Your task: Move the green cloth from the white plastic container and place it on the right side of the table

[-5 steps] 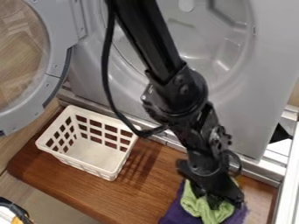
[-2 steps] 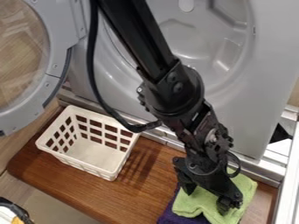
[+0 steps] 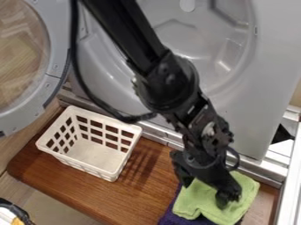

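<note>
At the upper left of the frame, 1 round door (image 3: 56, 26) stands open beside the gray machine (image 3: 253, 114). Below it, left of center, the white plastic container (image 3: 97, 156) sits upright on the wooden bench (image 3: 135, 202). The black arm (image 3: 126, 30) slants from the top edge toward the lower right, a cable (image 3: 75, 57) looping along its left side. At the lower right, the gripper (image 3: 204, 193) is over the green cloth (image 3: 194, 204), its 2 fingers spread apart; the right fingertip seems to touch the fabric, though blur hides the contact. The green cloth lies spread out, partly over 1 purple cloth (image 3: 170, 217) on the bench.
</note>
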